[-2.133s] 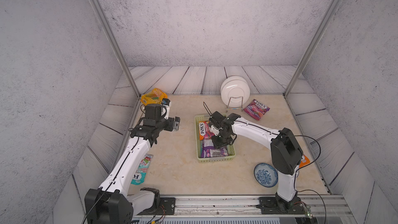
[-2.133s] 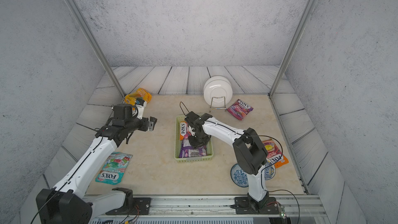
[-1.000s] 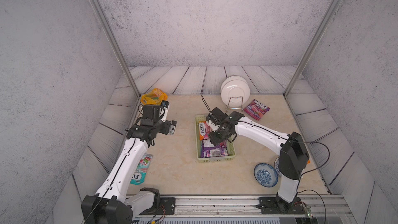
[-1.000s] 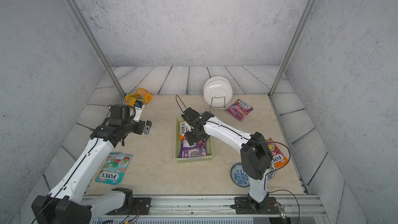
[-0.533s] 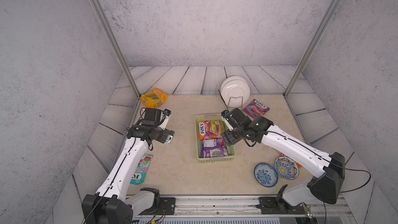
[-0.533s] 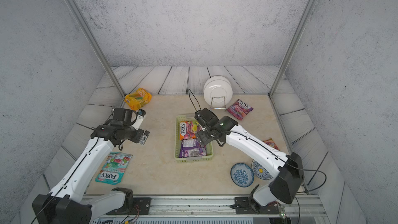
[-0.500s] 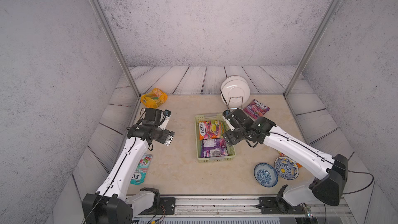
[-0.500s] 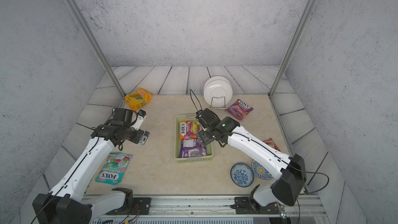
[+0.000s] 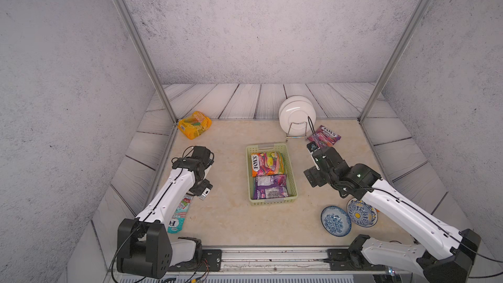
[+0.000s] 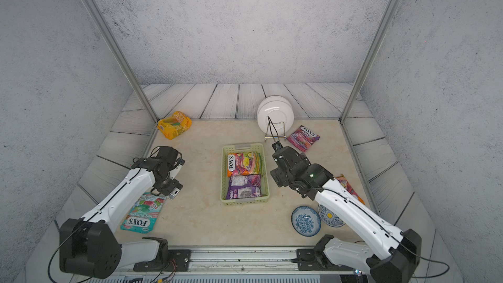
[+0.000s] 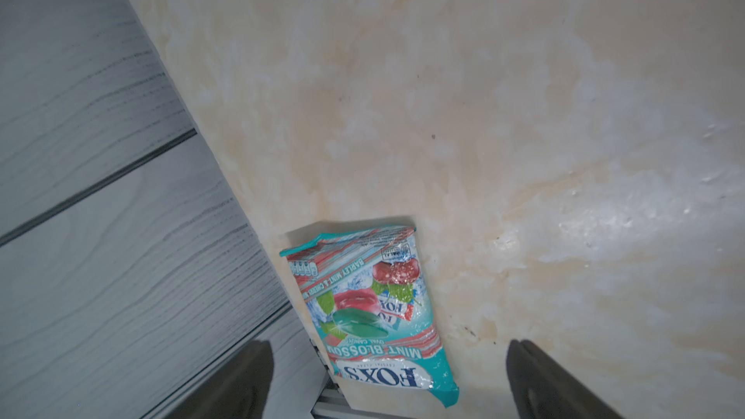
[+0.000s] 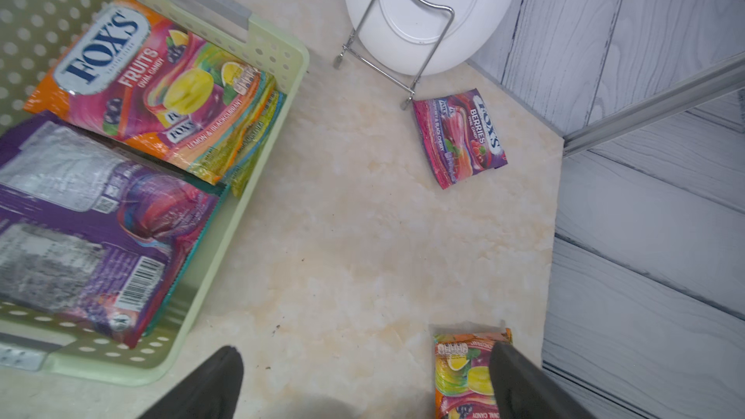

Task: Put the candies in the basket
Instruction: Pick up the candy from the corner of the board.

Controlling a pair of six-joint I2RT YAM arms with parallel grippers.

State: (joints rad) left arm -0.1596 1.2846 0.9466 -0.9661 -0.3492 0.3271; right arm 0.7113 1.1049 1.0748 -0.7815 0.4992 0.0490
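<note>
I see the tabletop [image 9: 223, 221] bearing basket [image 9: 272, 202], plate rack [image 9: 295, 136], two bowls [image 9: 335, 220]. Loose on it: yellow bag [image 9: 194, 125], teal packet [image 10: 143, 212], purple packet [image 9: 325, 134], orange packet [image 12: 459, 376].

Mottled grey concrete-look walls [image 9: 258, 23] enclose a pale beige marbled tabletop [image 9: 228, 213], which is bordered by sloping grey wood-grain plank panels [image 9: 239, 102]. Slim aluminium corner posts [image 9: 138, 44] rise at the back corners, and a metal rail [image 9: 272, 257] runs along the near edge. The light is soft and even.

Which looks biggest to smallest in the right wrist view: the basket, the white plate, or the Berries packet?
1. basket, though it is nearest the camera and partly cut off
2. white plate
3. Berries packet
</note>
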